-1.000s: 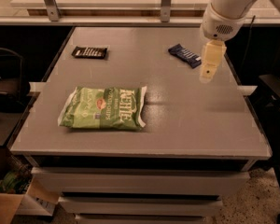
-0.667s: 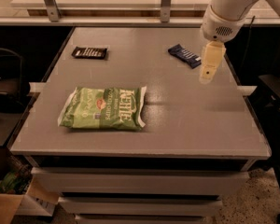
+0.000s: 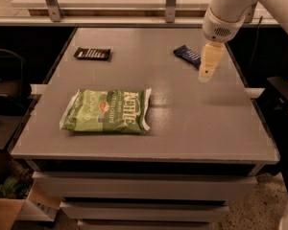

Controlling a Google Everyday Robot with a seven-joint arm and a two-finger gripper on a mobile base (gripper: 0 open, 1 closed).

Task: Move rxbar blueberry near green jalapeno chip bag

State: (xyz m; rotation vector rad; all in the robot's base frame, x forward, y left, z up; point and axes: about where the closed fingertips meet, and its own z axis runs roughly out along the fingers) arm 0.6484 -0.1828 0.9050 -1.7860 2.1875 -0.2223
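Note:
The rxbar blueberry (image 3: 188, 55), a small dark navy bar with white lettering, lies at the back right of the grey table (image 3: 206, 114). The green jalapeno chip bag (image 3: 107, 110), a large light-green Kettle bag, lies flat at the front left. My gripper (image 3: 205, 74) hangs from the white arm above the table's right side, just right of and in front of the rxbar, partly covering its right end. It holds nothing that I can see.
A black bar wrapper with white lettering (image 3: 92, 54) lies at the back left. A metal rail frame (image 3: 170, 4) runs along the table's far edge. A cardboard box (image 3: 9, 214) sits on the floor at the lower left. Dark furniture stands on both sides.

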